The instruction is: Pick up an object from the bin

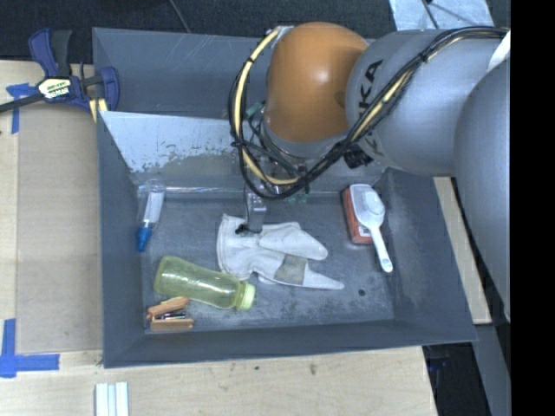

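Note:
My gripper (252,218) reaches down under the orange dome to the middle of the bin. One dark fingertip rests at the upper left edge of a crumpled white cloth (273,251), which spreads out to the right. Below and left of the cloth lies a yellow-green plastic bottle (204,284) on its side. Nothing shows between the fingers.
A white brush on an orange-red block (364,219) lies at the right. A clear tube with a blue tip (149,217) lies at the left wall. A small orange and black clip (171,313) sits in the front left corner. The arm covers the bin's back right.

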You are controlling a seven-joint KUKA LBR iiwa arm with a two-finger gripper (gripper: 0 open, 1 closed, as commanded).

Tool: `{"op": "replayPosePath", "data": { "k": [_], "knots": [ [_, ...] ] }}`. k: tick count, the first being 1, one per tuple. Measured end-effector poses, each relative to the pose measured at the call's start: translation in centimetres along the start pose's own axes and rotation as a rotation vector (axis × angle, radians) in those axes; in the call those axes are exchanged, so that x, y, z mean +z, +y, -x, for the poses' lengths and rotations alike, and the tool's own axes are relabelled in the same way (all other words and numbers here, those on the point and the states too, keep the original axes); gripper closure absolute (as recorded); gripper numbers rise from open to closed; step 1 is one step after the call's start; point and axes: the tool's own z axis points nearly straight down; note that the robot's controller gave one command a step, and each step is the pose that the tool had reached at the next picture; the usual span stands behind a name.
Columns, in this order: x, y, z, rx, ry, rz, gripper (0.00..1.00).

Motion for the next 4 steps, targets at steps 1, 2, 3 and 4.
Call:
{"op": "replayPosePath", "data": {
  "k": [1, 2, 3, 4],
  "knots": [
    [-0.5, -0.1, 0.1, 0.002, -0.008, 0.001, 0.00],
    [4.2, -3.8, 0.5, 0.005, -0.014, 0.002, 0.00],
    [6.6, -5.1, -1.2, 0.005, 0.002, -0.004, 0.00],
    [5.9, -4.2, -1.1, 0.046, -0.009, 0.001, 0.00]
  ]
}}
